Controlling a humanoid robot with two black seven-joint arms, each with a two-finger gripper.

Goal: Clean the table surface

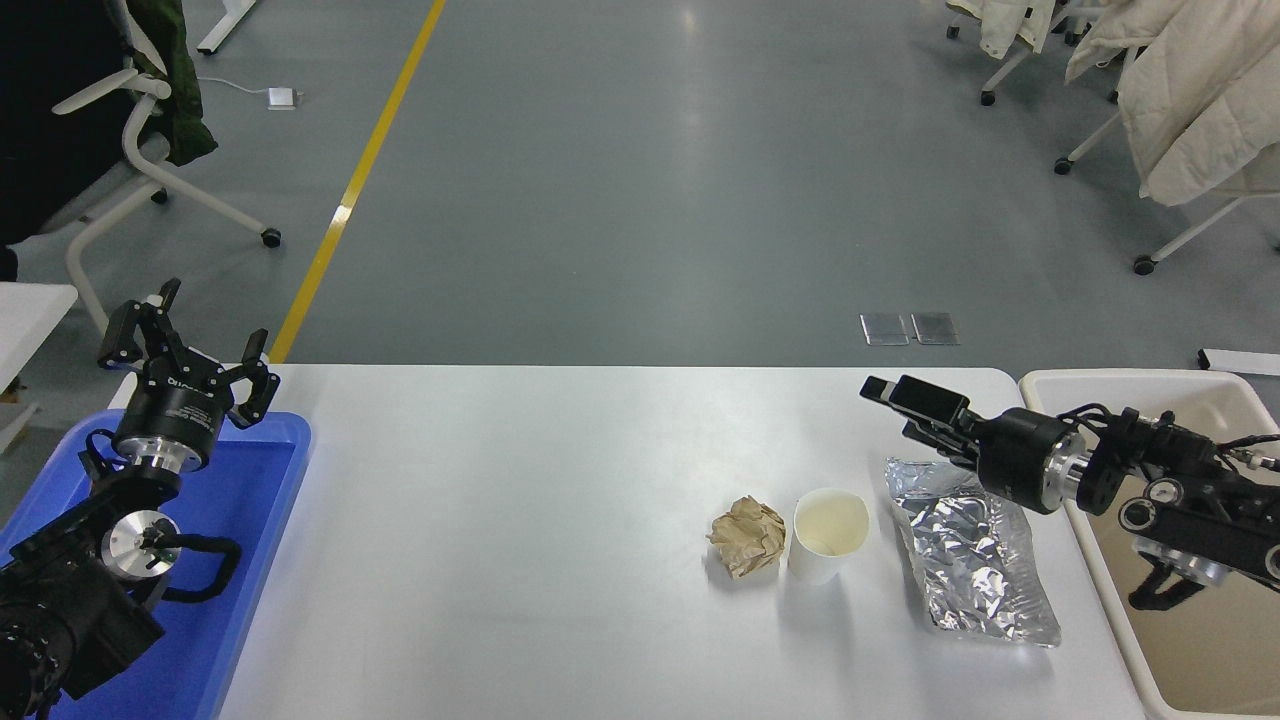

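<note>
The right gripper (885,392) points left, well above the far right part of the table (520,520). You see it side-on, so you cannot tell whether its fingers are apart or together; it holds nothing. Its arm crosses in from above the cream bin (1110,382) at the right edge.

Beneath and near of the gripper lies the foil sheet (975,555), flat on the table with its far edge under the wrist. Judge it very light, thin and easily torn or crushed. A flat sheet gives little to pinch from above, so take it at a raised, crinkled edge or corner, most likely the far one nearest the fingers. Expect it to slide on the glossy top if pushed.

Left of the foil stands the paper cup (829,535), upright and open. Judge it light and easy to tip or dent, so pinch the rim wall gently. Touching its left side, or just beside it, sits the paper ball (748,536), brown, soft and light; grip it across the bulk.

All three items remain on the table, so clearing has yet to begin.

The left gripper (185,345) is parked over the blue tray (285,470), fingers spread, empty.
</note>
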